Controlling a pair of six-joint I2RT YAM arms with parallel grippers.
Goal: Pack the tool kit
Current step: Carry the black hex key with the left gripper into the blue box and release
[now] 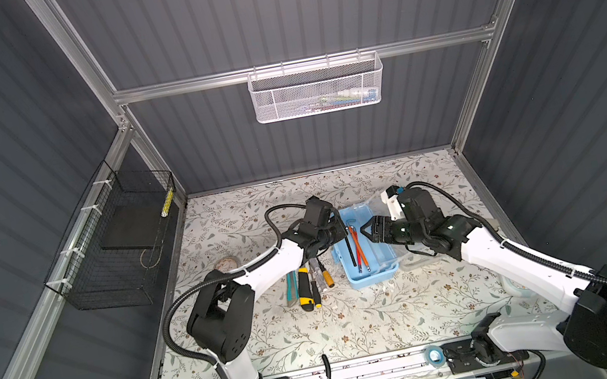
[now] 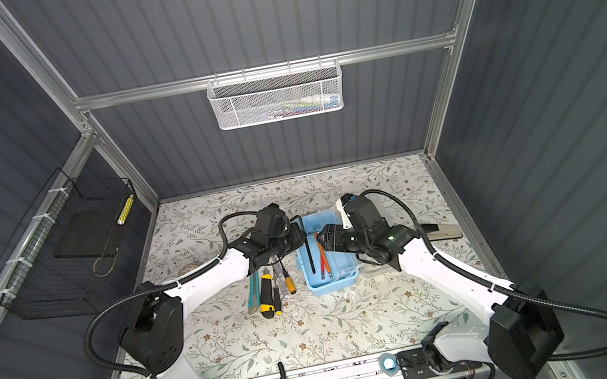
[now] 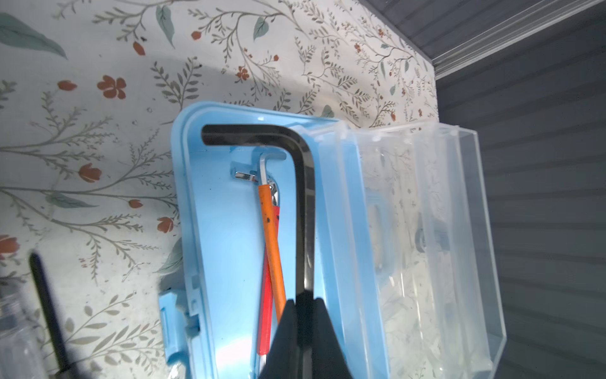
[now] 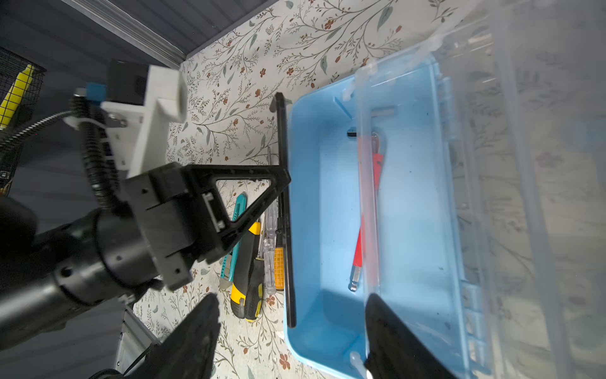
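– Pinching what, the left hand [image 3: 303, 302]?
– Clamped on black hex key [image 3: 303, 213], long arm over the open light-blue case [image 3: 223, 246].
– And right hand [image 4: 292, 300]?
– Fingers spread, above case near clear lid [image 3: 426, 229].
– Case where?
– Mid worktop [image 1: 319, 335]. Inside: orange hex key [image 3: 273, 249], red hex key [image 3: 266, 315]. On the worktop just left of it: yellow-black knife [image 1: 304, 287], teal knife [image 1: 290, 285].

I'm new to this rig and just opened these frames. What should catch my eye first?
The open light-blue case mid-table, clear lid swung back, with the left tool shut on a big black hex key over it. An orange hex key and a red hex key lie inside; the right tool stands open across from it. Left of the case in both top views, a yellow-black knife, a teal knife and screwdrivers lie on the table.
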